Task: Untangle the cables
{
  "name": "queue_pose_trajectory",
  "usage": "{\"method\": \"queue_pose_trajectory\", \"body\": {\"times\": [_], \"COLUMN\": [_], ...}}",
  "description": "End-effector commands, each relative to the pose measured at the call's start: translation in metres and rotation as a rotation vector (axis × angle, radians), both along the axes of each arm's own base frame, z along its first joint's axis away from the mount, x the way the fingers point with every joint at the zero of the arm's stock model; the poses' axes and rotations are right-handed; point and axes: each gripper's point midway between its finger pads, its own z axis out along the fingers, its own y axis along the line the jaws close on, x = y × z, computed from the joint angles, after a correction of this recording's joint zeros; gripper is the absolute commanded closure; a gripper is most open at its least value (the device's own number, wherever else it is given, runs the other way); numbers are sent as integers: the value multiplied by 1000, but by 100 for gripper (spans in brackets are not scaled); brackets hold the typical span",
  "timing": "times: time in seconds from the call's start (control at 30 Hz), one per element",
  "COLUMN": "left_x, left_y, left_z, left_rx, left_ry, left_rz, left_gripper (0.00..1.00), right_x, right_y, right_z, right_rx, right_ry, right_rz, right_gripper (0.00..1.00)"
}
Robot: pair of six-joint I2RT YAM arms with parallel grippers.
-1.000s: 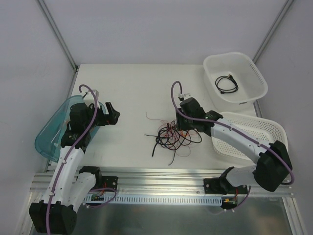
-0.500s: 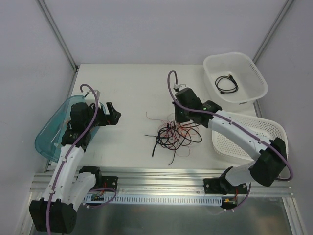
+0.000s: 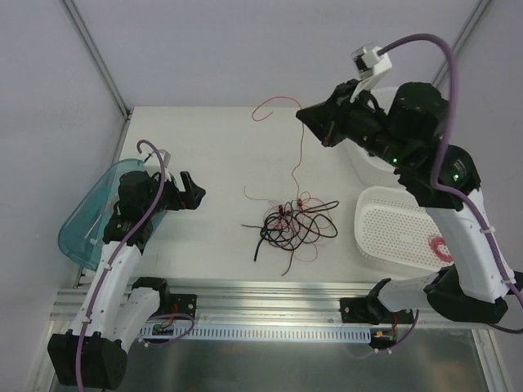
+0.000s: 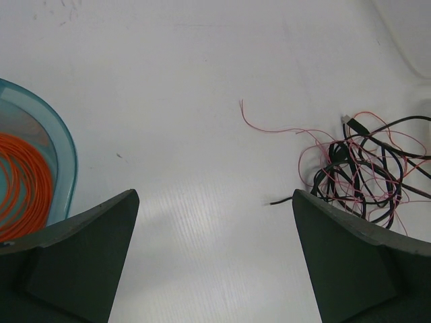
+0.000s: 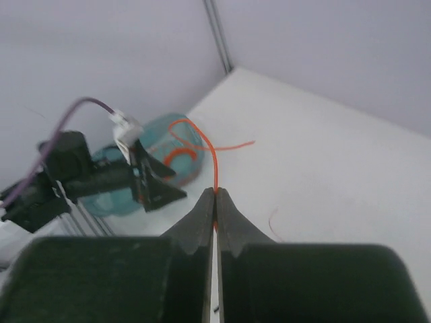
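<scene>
The cables [image 3: 290,224] lie as a loose tangle of thin black, orange and red wires on the white table, between the two arms. My right gripper [image 3: 309,118] is raised high above the table's back and is shut on one thin orange wire [image 3: 296,167]. That wire hangs down into the tangle, and its free end curls up to the left. In the right wrist view the fingertips [image 5: 215,193] pinch the orange wire [image 5: 214,158]. My left gripper [image 3: 194,193] stands open, left of the tangle [image 4: 367,175], with only bare table between its fingers [image 4: 108,222].
A teal tray [image 3: 82,220] holding an orange ring coil [image 4: 23,182] sits at the left edge. A flat white basket [image 3: 400,233] with a small pink-red spool [image 3: 439,249] is on the right. Behind it, a deeper white tub [image 3: 364,159] is mostly hidden by my right arm.
My right gripper has shut on the orange wire and risen up and back from the tangle, drawing the strand out. The left arm has not moved.
</scene>
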Motion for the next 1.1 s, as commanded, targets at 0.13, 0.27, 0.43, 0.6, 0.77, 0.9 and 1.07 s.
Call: {"method": "queue_pose_trajectory", "body": {"times": [0.13,0.27,0.43,0.6,0.77,0.9,1.07], "left_x": [-5,-20,-50,-70,-71,-50,-36], "left_y": [-25,-51,-97,-144,-185,-197,-211], "left_z": [16,32,53,73,67,56,46], "left_rx": [-22,-50,-172,-263,-258,-223,-247], "left_ry": [-83,-163,-192,-263,-298,-298,-295], "left_rz": [-142,-258,-395,-440,-436,-291,-170], "left_gripper": [1,1,1,1,1,1,1], "right_x": [-34,-23,-17,-14,-18,-23,-30], "right_y": [1,20,38,52,57,56,50], "right_z": [116,78,22,-34,-51,-53,-54], "right_rx": [310,299,305,276,304,338,360], "right_ry": [-318,-200,-50,72,127,148,152], "right_rz": [139,159,178,166,148,144,130], "right_gripper": [99,99,99,99,99,99,99]}}
